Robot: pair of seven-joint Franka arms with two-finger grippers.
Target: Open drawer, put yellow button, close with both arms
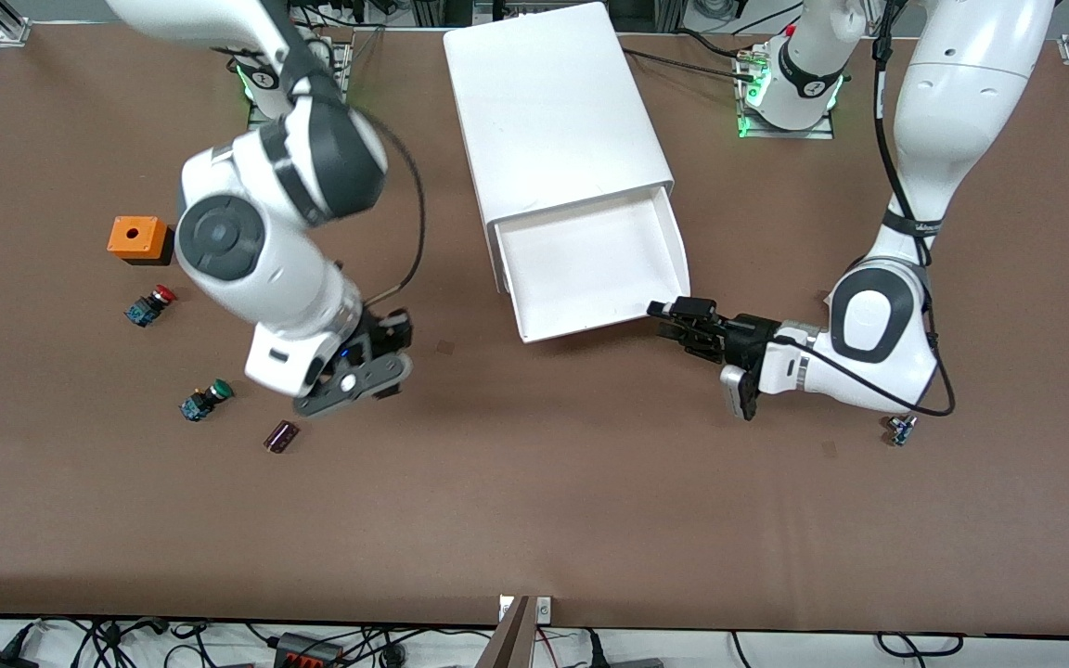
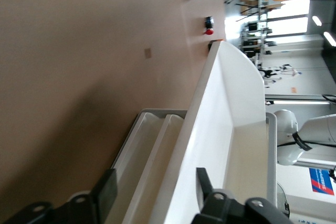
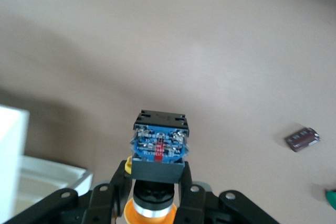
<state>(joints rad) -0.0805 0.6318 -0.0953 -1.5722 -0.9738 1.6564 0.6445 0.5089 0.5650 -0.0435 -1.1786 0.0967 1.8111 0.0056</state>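
Right gripper (image 3: 152,192) clamps the button (image 3: 157,145) above the table (image 1: 534,520) for transfer. Left gripper (image 2: 152,192), spread wide, straddles the open drawer (image 1: 590,269) front.

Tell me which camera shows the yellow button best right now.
The right wrist view: the yellow button sits close up, clamped in the right gripper, blue body and yellow cap visible. In the front view the arm hides it. The left wrist view shows the drawer.

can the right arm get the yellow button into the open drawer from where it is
Probably yes. The right gripper holds the yellow button above bare table, the drawer is pulled out and empty, and the left gripper sits only at its front corner.
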